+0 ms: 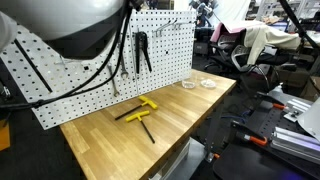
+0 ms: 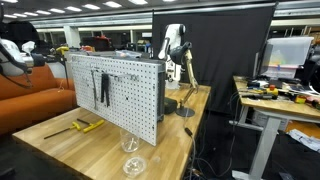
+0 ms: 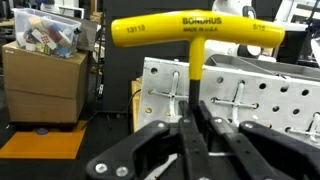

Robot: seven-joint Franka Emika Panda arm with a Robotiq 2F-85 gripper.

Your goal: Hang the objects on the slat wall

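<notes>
While the gripper [image 3: 195,118] is clamped shut on the black shaft of a yellow T-handle hex key [image 3: 195,32], the wrist view has that key upright. The crossbar is level at the top and the shaft runs straight down between the fingers [image 3: 212,132]. The handle reads BONDHUS, MADE IN U.S.A.

Behind the key is the white pegboard [image 3: 255,100], seen at an angle, with metal fittings on its face. The key is not on any hook that I can see, and I can't tell how far it stands off the board. Left of that in the wrist view is a cardboard box [image 3: 40,85] with a clear bin [image 3: 45,30] of odds and ends on top.

In an exterior view, two loose T-handle keys [image 1: 145,106] lie flat on the wooden bench [image 1: 100,135] in front of the pegboard, close together — can't tell if they touch. Black-handled pliers [image 1: 142,50] hang on the board above them. Two clear round dishes [image 1: 198,84] sit toward the bench's far end. A blurred part of the arm fills the top-left.

In an exterior view from the board's end, the arm [image 2: 178,55] comes in at the left edge. The loose keys are on the bench at the board's face side, with the dishes at the near corner — the gripper is small there, against the orange couch.
</notes>
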